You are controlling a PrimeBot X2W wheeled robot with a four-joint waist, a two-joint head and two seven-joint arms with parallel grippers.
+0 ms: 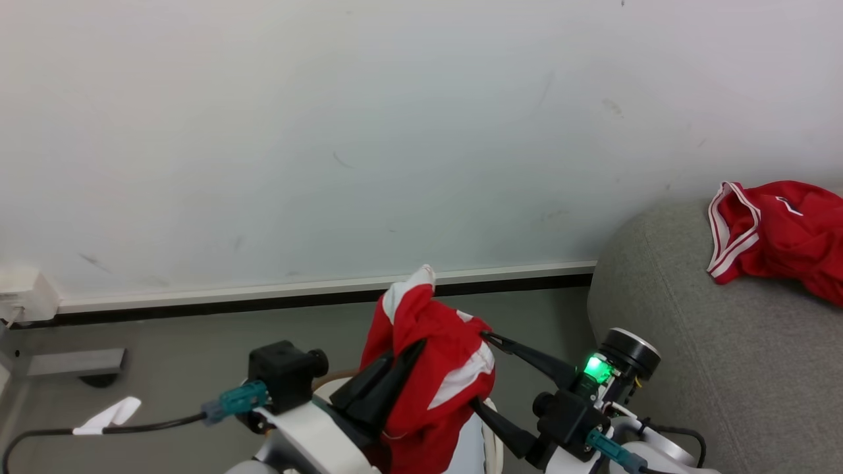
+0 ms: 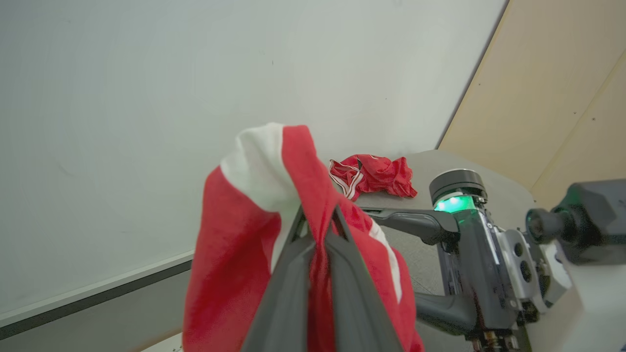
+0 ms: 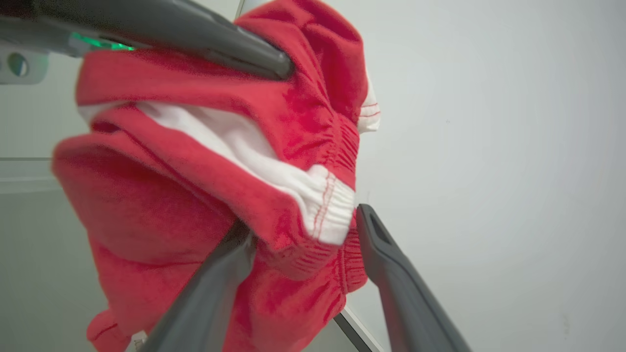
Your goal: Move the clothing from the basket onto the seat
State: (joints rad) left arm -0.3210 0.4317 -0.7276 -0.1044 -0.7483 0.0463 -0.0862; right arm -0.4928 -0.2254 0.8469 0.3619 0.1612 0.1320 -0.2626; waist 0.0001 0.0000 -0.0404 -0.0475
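My left gripper (image 1: 402,353) is shut on a red garment with white trim (image 1: 431,375) and holds it bunched up in the air; in the left wrist view the fingers (image 2: 293,274) pinch a fold of the garment (image 2: 234,234). My right gripper (image 1: 481,370) is open, one finger on each side of the garment's right edge (image 3: 274,195). A second red garment with white stripes (image 1: 784,234) lies crumpled on the grey seat (image 1: 685,355) at the right. A cream sliver that looks like the basket (image 1: 489,440) peeks out below the cloth; the rest is hidden.
A pale wall with a white-and-black baseboard (image 1: 316,293) runs behind. A white socket box (image 1: 23,293) sits low on the left, with a grey plate (image 1: 76,362) on the floor and a white tag (image 1: 108,415) on the black cable. A light wooden panel (image 2: 562,88) stands beyond the seat.
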